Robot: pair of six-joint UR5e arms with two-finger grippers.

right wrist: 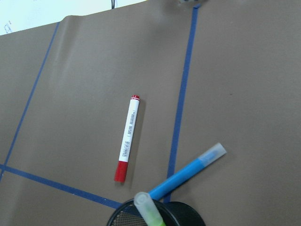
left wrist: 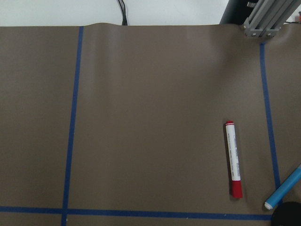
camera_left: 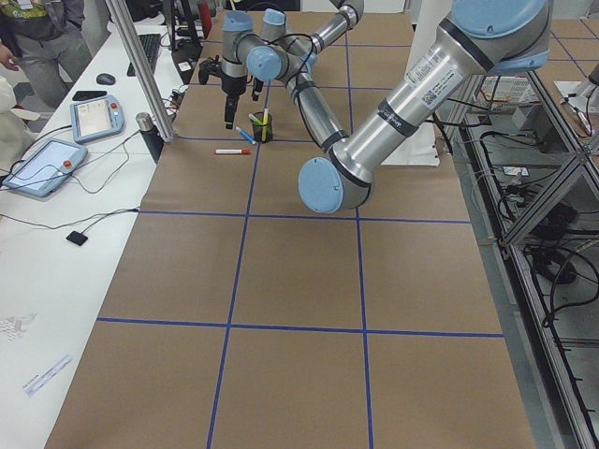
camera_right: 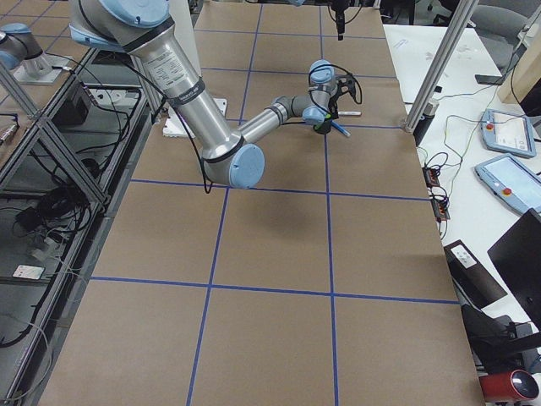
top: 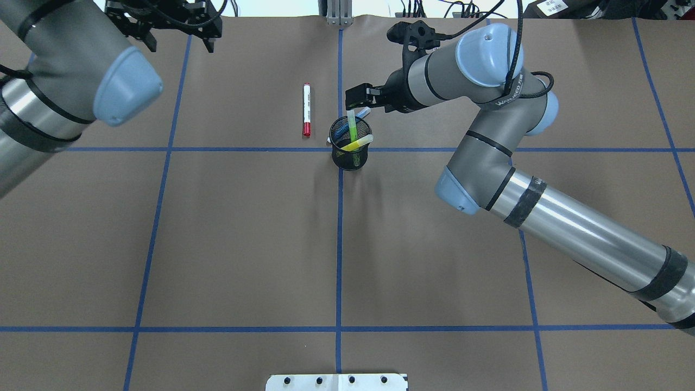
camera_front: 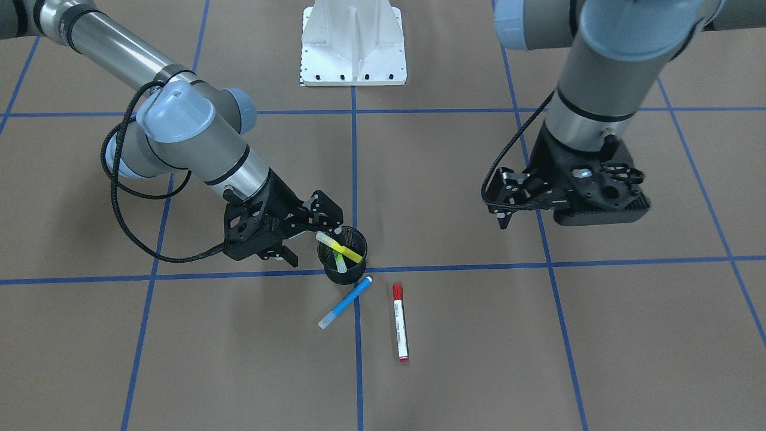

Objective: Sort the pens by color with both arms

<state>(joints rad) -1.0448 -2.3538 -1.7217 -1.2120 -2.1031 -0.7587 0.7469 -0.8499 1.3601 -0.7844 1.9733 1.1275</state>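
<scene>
Two arms take up most of the scene. The right arm (camera_front: 197, 143) reaches low to the middle of the table (camera_front: 538, 359). The right gripper (camera_front: 315, 244) sits at the rim of the black mesh cup (camera_front: 350, 275), its jaws apart and closed on nothing that we can make out. The left arm (camera_front: 598, 78) hangs off to its own side. The left gripper (top: 182, 44) is also spread and empty, well apart from the cup.

The cup holds two of the four things to be sorted. The green highlighter (camera_front: 339, 262) stands steeply inside it. The yellow highlighter (camera_front: 344, 250) leans across the rim with its capped end toward the right gripper. The blue highlighter (camera_front: 345, 302) lies flat on the table, one end just beside the cup's foot. The red-capped marker (camera_front: 399, 323) lies flat near it without touching it.

We judge all four to be light, stiff plastic tubes with smooth round barrels. They will roll if nudged and may slide in a loose pinch. We would take the flat ones at mid-barrel with the fingers across the long axis. We would avoid the cap, which might pull off. The cup looks light too, so anything drawn out of it should come along its own axis, or the cup may tip.
</scene>
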